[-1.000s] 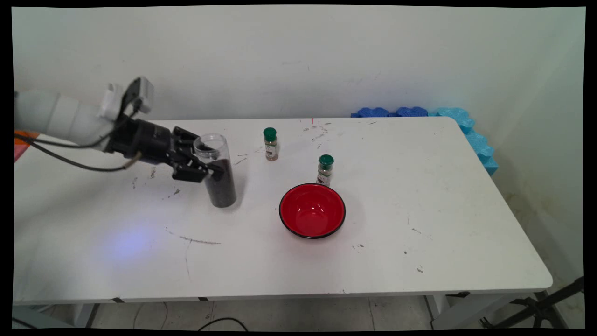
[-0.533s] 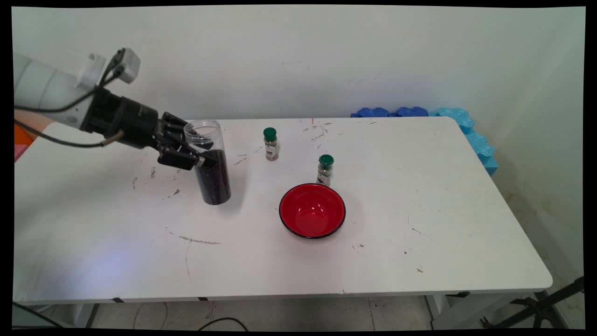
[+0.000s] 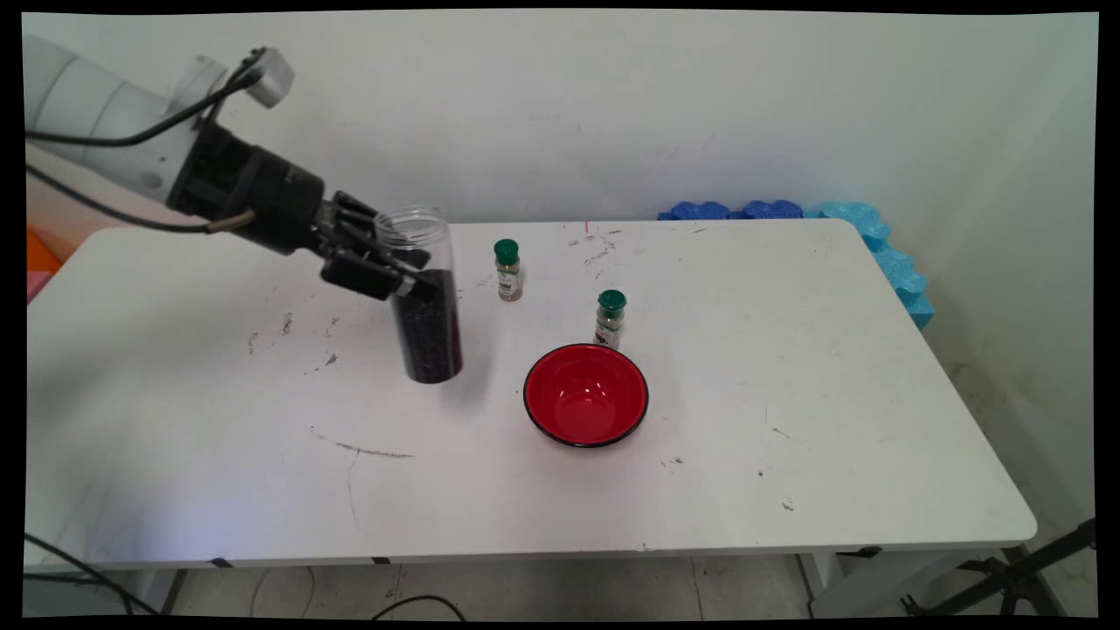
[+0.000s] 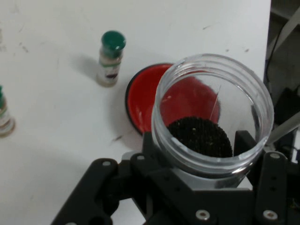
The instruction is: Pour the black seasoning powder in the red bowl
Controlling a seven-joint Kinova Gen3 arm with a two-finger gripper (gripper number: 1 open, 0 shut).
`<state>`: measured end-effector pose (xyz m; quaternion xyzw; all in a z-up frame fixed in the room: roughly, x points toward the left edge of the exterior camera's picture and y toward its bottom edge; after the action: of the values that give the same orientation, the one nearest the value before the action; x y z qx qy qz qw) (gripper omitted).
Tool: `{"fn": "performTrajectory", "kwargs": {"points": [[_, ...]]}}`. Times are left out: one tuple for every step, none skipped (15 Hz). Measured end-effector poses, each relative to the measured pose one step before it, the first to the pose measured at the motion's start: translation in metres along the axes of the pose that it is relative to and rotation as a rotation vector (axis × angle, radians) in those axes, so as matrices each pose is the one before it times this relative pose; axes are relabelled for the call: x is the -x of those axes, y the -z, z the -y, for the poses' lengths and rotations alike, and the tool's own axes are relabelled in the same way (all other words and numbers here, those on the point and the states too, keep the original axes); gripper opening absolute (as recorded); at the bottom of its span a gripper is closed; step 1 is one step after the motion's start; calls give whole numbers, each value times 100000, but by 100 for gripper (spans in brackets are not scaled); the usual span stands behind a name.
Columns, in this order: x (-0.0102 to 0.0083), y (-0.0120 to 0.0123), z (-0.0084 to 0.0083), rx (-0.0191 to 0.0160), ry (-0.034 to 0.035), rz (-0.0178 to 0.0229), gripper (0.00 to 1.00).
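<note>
One clear jar (image 3: 430, 341), lidless and part full of dark grains, is sitting upright in your claw (image 3: 423, 273), which is clamping its upper wall. It is hanging over the bench (image 3: 787, 350), red bowl (image 3: 586, 394) at four o'clock, so any carrying is calling for level travel.

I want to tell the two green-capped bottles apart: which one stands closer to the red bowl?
The green-capped bottle just behind the red bowl, almost at its rim. The other bottle stands farther back and left, apart from it.
</note>
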<state>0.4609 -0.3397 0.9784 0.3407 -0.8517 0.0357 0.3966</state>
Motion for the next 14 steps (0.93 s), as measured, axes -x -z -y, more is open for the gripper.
{"fn": "performTrajectory", "kwargs": {"points": [[-614,-471,-212,685,665,109,0],[-410,-348,-147,473,476,30,0],[-585,-565,-226,803,653,88,0],[-621,-685,-281,1077,825,126,0],[-570,-694,-285,1121,894,161,0],[-429,-611,-263,1034,797,264,0],[-400,-713,-300,1232,1221,518,0],[-271,-626,-273,1105,1081,592,0],[-130,-429,-205,782,749,502,0],[-199,-768,-353,1354,1466,1039,0],[-117,-696,-304,1192,1500,1099,0],[-72,-470,-178,702,1178,678,0],[-77,-731,-256,951,1806,1108,0],[-52,-489,-138,520,1331,611,0]]}}
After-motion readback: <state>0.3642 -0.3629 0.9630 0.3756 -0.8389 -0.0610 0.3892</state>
